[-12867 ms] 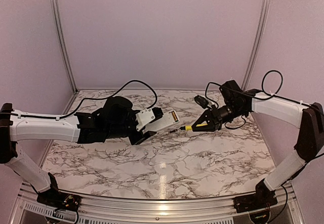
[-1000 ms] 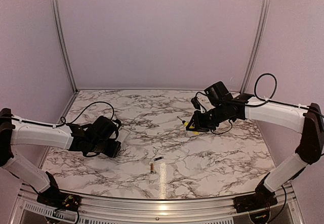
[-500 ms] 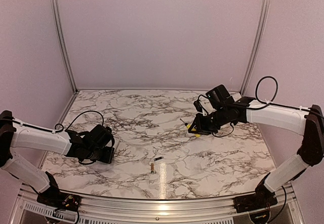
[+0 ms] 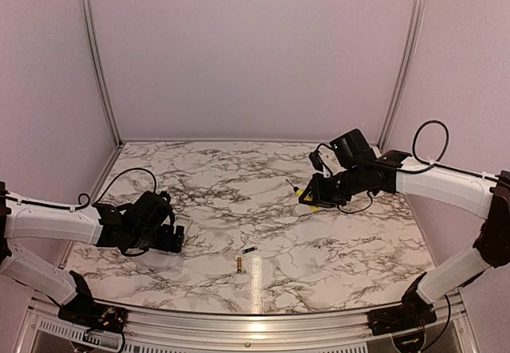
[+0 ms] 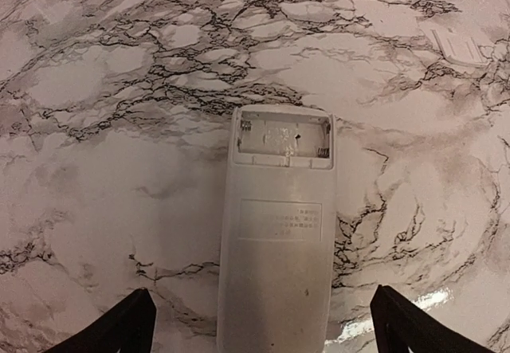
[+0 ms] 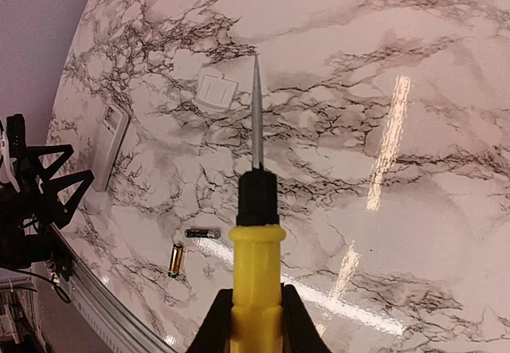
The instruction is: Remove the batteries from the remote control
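The white remote control (image 5: 279, 241) lies flat on the marble table with its open battery recess (image 5: 284, 136) facing up and empty. My left gripper (image 5: 267, 325) is open, with one finger on each side of the remote's near end, not touching it. The remote also shows in the top view (image 4: 183, 225) and in the right wrist view (image 6: 110, 146). The dark battery (image 4: 249, 250) (image 6: 202, 233) and the gold battery (image 4: 239, 265) (image 6: 175, 259) lie loose on the table. My right gripper (image 6: 256, 309) is shut on the yellow-handled screwdriver (image 6: 256, 241) above the table (image 4: 307, 196).
A small white battery cover (image 6: 217, 92) lies on the marble beyond the remote, and it also shows in the left wrist view (image 5: 457, 46). Purple walls and metal posts (image 4: 96, 58) enclose the table. A metal rail runs along the near edge (image 4: 255, 329).
Long before, my left gripper held the remote in the air against the screwdriver tip. Over the last second my left arm drew back left, and my right gripper shifted slightly back and right.
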### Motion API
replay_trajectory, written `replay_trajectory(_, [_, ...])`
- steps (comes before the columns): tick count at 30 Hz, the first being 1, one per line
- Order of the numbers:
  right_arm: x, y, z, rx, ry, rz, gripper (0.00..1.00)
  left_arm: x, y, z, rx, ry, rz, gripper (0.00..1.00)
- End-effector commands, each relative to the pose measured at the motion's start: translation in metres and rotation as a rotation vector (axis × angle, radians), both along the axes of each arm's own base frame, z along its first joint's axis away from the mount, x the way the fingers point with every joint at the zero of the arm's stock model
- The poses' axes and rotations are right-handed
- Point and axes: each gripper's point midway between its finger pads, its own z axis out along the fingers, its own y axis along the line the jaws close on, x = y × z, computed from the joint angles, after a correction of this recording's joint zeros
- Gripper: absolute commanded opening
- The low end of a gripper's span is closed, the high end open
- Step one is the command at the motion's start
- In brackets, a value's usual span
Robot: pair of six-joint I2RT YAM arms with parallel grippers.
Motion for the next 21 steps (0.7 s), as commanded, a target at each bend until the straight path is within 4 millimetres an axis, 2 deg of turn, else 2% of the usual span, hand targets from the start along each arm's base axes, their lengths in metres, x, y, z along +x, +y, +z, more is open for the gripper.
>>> replay_trajectory(1, [0.001,-0.003,0.021,0.026,-0.044,-0.029,0.0,0.002,0.006,0.018,-0.018,-0.046,0.018,0.99])
replay_trajectory(4, [0.002,-0.003,0.03,0.042,-0.064,-0.035,0.0,0.006,0.005,0.041,-0.052,-0.097,0.025,0.99])
replay_trajectory(8, [0.005,-0.002,0.042,0.068,-0.103,-0.042,0.0,0.011,0.016,0.077,-0.096,-0.176,0.096,0.99])
replay_trajectory(10, [0.008,-0.001,0.051,0.088,-0.133,-0.042,0.0,0.014,0.024,0.097,-0.149,-0.229,0.17,0.99])
replay_trajectory(13, [0.014,0.005,0.065,0.125,-0.18,-0.036,0.0,0.017,0.026,0.132,-0.238,-0.321,0.177,0.99])
replay_trajectory(21, [0.03,0.032,0.124,0.331,-0.303,-0.007,0.0,0.018,-0.034,0.226,-0.517,-0.449,-0.118,0.99])
